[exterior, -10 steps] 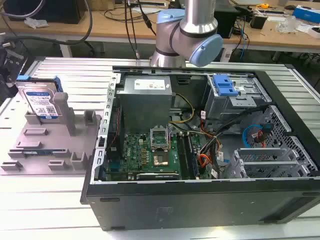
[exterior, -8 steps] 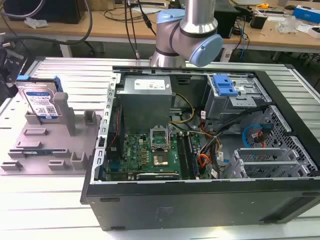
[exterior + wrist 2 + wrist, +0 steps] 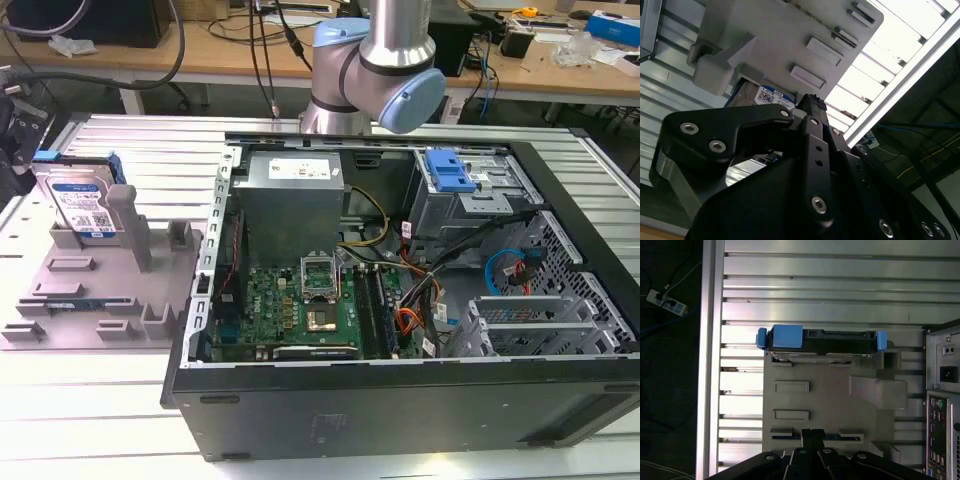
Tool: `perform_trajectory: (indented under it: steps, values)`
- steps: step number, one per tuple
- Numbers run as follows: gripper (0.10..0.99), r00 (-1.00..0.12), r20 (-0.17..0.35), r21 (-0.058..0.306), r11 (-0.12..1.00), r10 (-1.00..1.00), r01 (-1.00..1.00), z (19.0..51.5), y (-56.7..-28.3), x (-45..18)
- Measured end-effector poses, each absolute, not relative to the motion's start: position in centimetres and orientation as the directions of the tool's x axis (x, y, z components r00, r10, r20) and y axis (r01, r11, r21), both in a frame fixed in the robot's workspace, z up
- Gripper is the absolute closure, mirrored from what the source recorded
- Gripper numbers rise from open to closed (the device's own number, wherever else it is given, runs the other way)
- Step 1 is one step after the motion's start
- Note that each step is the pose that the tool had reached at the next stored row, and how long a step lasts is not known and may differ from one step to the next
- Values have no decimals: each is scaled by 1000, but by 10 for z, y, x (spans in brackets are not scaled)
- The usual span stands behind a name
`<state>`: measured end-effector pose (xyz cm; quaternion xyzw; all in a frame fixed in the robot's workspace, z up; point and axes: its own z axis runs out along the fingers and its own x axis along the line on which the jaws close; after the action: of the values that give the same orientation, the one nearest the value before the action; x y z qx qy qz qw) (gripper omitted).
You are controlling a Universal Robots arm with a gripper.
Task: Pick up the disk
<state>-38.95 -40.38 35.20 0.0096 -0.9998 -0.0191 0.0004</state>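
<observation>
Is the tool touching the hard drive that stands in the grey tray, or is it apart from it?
Apart. In the first wrist view, bare grey tray lies between the tool and the hard drive.

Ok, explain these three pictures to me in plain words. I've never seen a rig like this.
The exterior view comes from a camera off the arm. It shows a robot arm behind an open computer case on a slatted metal table. Beside the case, to that view's left, a grey tray holds the disk standing on edge. The two wrist views come from cameras riding on the arm, so its black tool juts into them. The first wrist view looks down on the tray and the disk's edge, and the second sees them at a slant. The tool is shut, holds nothing and hangs apart from the disk.
</observation>
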Motion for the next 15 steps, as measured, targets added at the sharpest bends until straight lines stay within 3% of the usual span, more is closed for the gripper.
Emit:
perform_trajectory:
  steps: [3,15]
  values:
    - [980,-1000,1,38,999,-26,-26,352,-404,-390]
    - [980,-927,0,38,926,-376,-376,352,-404,-389]
